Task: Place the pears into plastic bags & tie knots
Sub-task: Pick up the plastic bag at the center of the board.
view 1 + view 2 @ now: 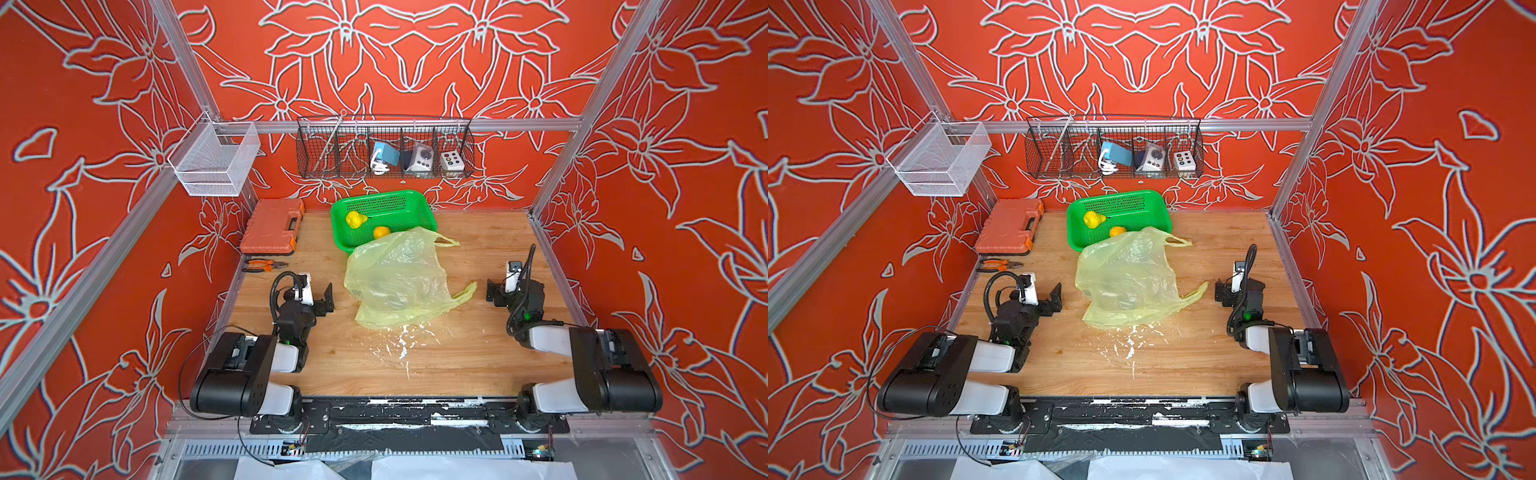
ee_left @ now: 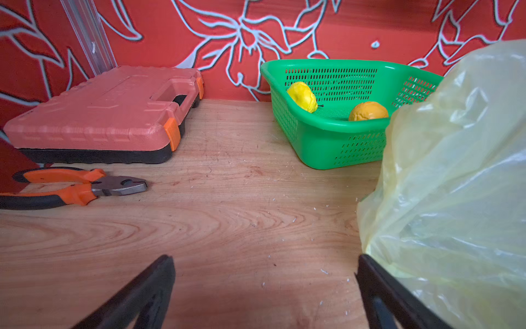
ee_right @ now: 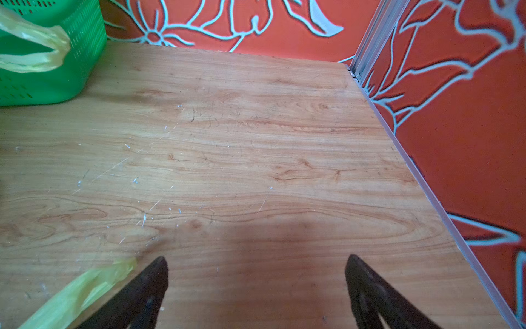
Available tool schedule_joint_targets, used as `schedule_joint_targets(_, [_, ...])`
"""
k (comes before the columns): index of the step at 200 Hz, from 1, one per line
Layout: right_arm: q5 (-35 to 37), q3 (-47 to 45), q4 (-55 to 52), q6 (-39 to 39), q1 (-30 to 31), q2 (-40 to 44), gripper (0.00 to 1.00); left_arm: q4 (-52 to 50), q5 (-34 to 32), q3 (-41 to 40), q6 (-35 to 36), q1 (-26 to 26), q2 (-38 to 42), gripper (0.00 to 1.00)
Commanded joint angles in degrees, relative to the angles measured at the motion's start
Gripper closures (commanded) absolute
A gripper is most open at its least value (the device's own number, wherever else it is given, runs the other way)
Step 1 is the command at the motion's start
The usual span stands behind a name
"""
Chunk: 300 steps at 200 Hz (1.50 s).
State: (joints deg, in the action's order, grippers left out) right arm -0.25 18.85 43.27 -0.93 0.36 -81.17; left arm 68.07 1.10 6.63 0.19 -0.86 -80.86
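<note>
Pale wood grain covers the table [image 1: 457,353], flecked with white scratches near the front edge, where two black-and-white robot arms are mounted.

The left gripper [image 2: 264,265] has its two dark fingers spread wide apart over bare wood and holds nothing. The bag's side is just beside one finger; whether it brushes it cannot be told. The right gripper [image 3: 256,263] is equally wide apart and empty, with the tip of the nearer handle [image 3: 85,290] lying on the wood just beside it.

Between the arms sits the bag [image 1: 399,274], a thin, translucent yellow-green plastic sack, crumpled and puffed up. It looks very light, soft and slippery, likely to slide or collapse if pushed. The two loop handles seem the best places to pinch: the nearer one points toward the right arm, and the farther handle [image 1: 446,241] rests by the basket. They lie loose and untied.

Behind the bag, and touching it, is a green perforated basket [image 1: 428,212]. Inside lie the yellow pear [image 1: 354,219] and the orange pear [image 1: 381,232], apart from each other. They look firm, smooth and prone to rolling, so a grip across the widest part seems safest.

Far left: an orange toolbox [image 1: 272,226] and pliers [image 1: 264,265].
</note>
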Motion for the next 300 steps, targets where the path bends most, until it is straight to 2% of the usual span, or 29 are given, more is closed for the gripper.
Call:
schedule_joint_targets(1, [0.01, 0.47, 0.68, -0.17, 0.34, 0.31, 0.03, 1.06, -0.33, 0.26, 0.54, -0.44, 0.21, 0.02])
schedule_joint_targets(139, [0.21, 1.02, 0.13, -0.12, 0.31, -0.01, 0.02, 0.41, -2.95, 0.56, 0.52, -1.31, 0.28, 0.02])
schedule_joint_targets(148, [0.24, 0.63, 0.53, -0.11, 0.33, 0.25, 0.03, 0.13, -4.86, 0.90, -0.44, -1.29, 1.00, 0.02])
schedule_joint_targets(154, [0.93, 0.19, 1.30, 0.16, 0.33, 0.68, 0.02, -2.62, -7.78, 1.77, -1.59, -1.33, 2.67, 0.02])
schedule_joint_targets(163, [6.07, -0.24, 1.28, 2.19, 0.34, 2.73, 0.02, -9.05, -10.34, 3.19, -3.02, -1.07, 6.37, 0.02])
schedule_joint_targets(181, [14.63, 4.18, -15.28, 6.49, 0.23, 11.09, 0.03, -19.36, -17.30, 5.08, -6.63, -0.89, 14.72, 0.02])
schedule_joint_targets(197, [15.14, 9.12, -25.64, 11.51, -0.16, 15.31, 0.03, -31.37, -26.13, 8.33, -13.59, -0.88, 23.37, 0.02])
schedule_joint_targets(207, [14.71, 12.31, -30.44, 16.92, -0.18, 16.90, 0.02, -42.35, -26.40, 12.36, -18.69, -0.85, 29.14, 0.03])
schedule_joint_targets(215, [14.45, 15.86, -37.24, 24.59, -0.27, 18.18, 0.02, -49.52, -24.17, 16.04, -21.30, -1.45, 31.88, 0.06])
schedule_joint_targets(225, [12.35, 19.75, -44.45, 31.20, -0.36, 19.63, 0.02, -58.24, -23.78, 21.36, -24.16, -4.37, 33.65, 0.06])
schedule_joint_targets(239, [0.78, 22.91, -45.12, 32.25, -0.82, 20.22, 0.03, -67.73, -25.58, 28.62, -27.10, -11.33, 32.95, 0.06])
schedule_joint_targets(252, [-8.51, 25.05, -43.14, 33.69, -0.78, 18.35, 0.10, -74.53, -28.38, 34.70, -30.04, -19.26, 29.14, 0.06])
schedule_joint_targets(263, [-11.89, 30.02, -48.24, 35.97, -0.80, 14.25, 0.11, -78.88, -30.81, 40.39, -31.87, -26.33, 23.31, 0.06])
schedule_joint_targets(282, [-18.54, 40.91, -61.99, 34.84, -0.81, 5.37, 0.16, -84.43, -35.16, 51.11, -34.94, -37.60, 10.48, 0.04])
schedule_joint_targets(300, [-21.51, 50.00, -75.08, 32.04, -0.92, -1.16, 0.18, -90.39, -39.42, 64.01, -38.73, -45.52, -3.32, 0.03])
